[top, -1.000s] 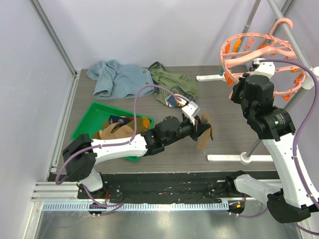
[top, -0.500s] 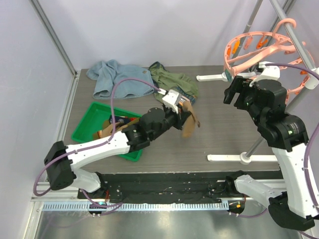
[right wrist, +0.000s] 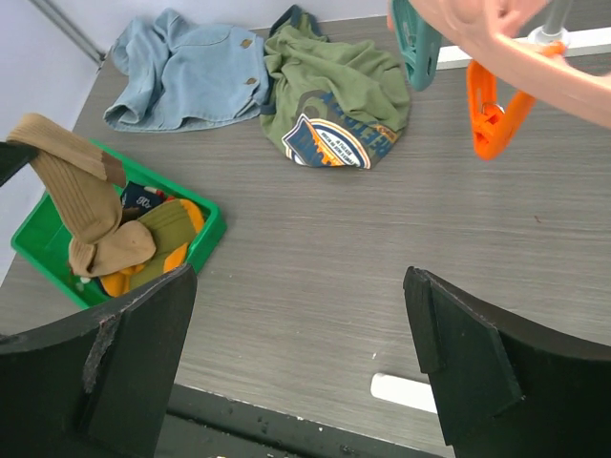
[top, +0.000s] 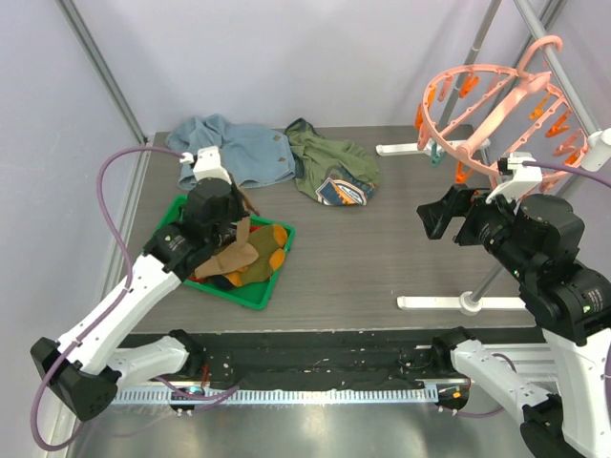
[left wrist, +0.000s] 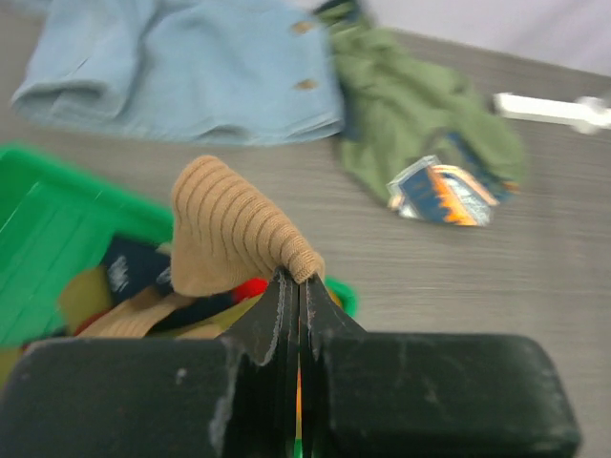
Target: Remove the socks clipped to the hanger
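Note:
My left gripper [top: 239,212] is shut on a ribbed tan sock [left wrist: 229,234], which hangs from the fingertips over the green tray [top: 164,229]. Other socks [top: 256,258], brown, olive with orange toes and navy, lie piled in that tray. The salmon-pink hanger [top: 496,105] hangs at the upper right from the rack, and the clips that show on it carry nothing. My right gripper [top: 451,218] stands wide open below and left of the hanger, with nothing between its fingers [right wrist: 143,324]. An orange clip [right wrist: 492,114] dangles above it.
A light-blue garment [top: 229,153] and an olive-green garment [top: 334,167] lie at the back of the table. The rack's white feet [top: 458,303] and grey poles [top: 563,76] stand on the right. A teal clip [right wrist: 417,38] hangs beside the orange one.
My left arm swung left from mid-table to over the green tray, carrying the tan sock. My right gripper opened and drew away from the hanger, which swung.

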Available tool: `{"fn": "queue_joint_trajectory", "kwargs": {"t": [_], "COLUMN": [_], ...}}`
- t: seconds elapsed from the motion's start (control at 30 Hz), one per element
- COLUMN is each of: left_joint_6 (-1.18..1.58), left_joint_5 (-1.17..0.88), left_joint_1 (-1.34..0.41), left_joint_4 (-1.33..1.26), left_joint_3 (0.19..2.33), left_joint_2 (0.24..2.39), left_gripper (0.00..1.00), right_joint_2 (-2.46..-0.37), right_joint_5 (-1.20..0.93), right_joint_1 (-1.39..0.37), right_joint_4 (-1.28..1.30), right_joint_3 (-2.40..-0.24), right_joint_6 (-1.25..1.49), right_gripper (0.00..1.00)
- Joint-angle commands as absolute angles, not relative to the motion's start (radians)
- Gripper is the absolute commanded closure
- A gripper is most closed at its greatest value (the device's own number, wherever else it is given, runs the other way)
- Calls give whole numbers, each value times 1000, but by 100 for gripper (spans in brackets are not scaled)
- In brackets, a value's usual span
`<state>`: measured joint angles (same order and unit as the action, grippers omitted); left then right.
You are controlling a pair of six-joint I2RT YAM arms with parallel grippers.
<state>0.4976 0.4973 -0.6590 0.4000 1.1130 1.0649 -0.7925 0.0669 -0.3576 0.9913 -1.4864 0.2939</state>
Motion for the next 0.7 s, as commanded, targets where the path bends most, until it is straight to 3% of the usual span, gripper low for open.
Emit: {"fn": "queue_joint_trajectory", "kwargs": {"t": [0.0, 0.3, 0.37, 0.4, 0.53, 0.67], "left_joint_6": [629, 845, 853, 853, 816, 787], "left_joint_5": [546, 327, 327, 325, 313, 376], "left_joint_1": [-569, -223, -166, -150, -124, -124], "left_joint_4": [593, 503, 502, 500, 546, 649], "left_joint_3": [1025, 750, 730, 730, 775, 863], "left_joint_2": [1072, 1149, 1157, 1163, 1169, 1091], "left_gripper": [100, 100, 96, 91, 43, 28], "right_joint_2": [-801, -807, -805, -805, -788, -799], "right_joint_5": [14, -86, -90, -92, -75, -45], "right_joint_1": [-356, -356, -354, -354, -354, -356], "right_joint_4": [934, 910, 914, 914, 890, 896], "right_joint_3": [-1482, -1459, -1448, -1444, -1419, -1416], "right_joint_6": [296, 321, 321, 321, 345, 370], "right_gripper": [1, 0, 0, 0, 0, 0]}}
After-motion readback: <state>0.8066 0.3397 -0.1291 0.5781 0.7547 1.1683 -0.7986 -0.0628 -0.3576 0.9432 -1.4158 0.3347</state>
